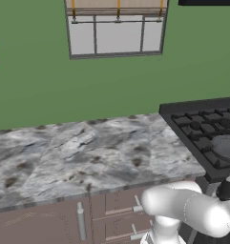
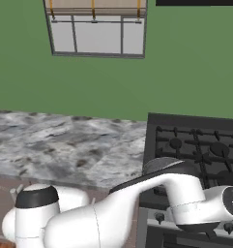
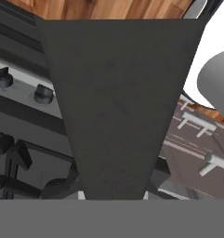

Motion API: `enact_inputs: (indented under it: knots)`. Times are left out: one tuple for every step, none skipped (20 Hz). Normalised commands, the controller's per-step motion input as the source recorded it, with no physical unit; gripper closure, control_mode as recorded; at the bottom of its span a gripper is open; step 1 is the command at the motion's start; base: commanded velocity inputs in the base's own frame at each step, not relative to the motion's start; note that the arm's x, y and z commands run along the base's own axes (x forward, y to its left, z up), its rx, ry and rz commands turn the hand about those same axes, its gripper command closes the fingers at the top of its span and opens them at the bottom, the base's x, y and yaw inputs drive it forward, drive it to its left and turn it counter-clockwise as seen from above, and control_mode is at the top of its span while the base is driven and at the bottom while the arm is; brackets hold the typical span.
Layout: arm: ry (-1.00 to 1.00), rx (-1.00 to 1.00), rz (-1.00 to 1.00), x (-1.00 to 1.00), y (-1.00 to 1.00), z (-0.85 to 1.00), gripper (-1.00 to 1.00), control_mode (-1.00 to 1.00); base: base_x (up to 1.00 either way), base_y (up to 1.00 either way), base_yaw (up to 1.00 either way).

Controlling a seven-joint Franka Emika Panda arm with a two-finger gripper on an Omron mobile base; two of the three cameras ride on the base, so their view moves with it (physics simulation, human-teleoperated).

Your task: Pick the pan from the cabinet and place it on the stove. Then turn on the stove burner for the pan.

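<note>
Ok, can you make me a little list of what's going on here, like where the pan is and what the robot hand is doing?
pan: round, dark grey, resting on the stove's near grates, seen at the right edge
pan handle: fills the hand view, running away from the camera
gripper: shut on the pan handle
stove: black grates and burners, beside the counter
knobs: small dark ones along the stove front
counter: grey marble
window: on the green wall
</note>
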Motion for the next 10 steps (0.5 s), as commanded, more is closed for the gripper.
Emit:
enact_inputs:
  knots:
    - [0.00,0.00,0.00,0.33,-0.25,-0.32,1.00,-1.00,0.00,0.00,0.00]
    - [0.00,0.00,0.00,0.29,-0.29,-0.28,1.00,-1.00,0.00,0.00,0.00]
    - [0.00,0.00,0.00,0.35,-0.26,-0.34,1.00,-1.00,0.00,0.00,0.00]
    - [0.00,0.00,0.00,0.36,-0.22,-0.33,1.00,-1.00,0.00,0.00,0.00]
    - [0.00,0.00,0.00,0.30,-0.24,-0.27,1.00,-1.00,0.00,0.00,0.00]
    - [0.00,0.00,0.00,0.28,-0.28,-0.27,1.00,-1.00,0.00,0.00,0.00]
    - [0.00,0.00,0.00,0.37,-0.21,-0.33,1.00,-1.00,0.00,0.00,0.00]
    - [0.00,0.00,0.00,0.35,-0.21,-0.30,1.00,-1.00,0.00,0.00,0.00]
    - [-0.01,0.00,0.00,0.29,-0.25,-0.27,1.00,-1.00,0.00,0.00,0.00]
    - [0.00,0.00,0.00,0.35,-0.26,-0.32,1.00,-1.00,0.00,0.00,0.00]
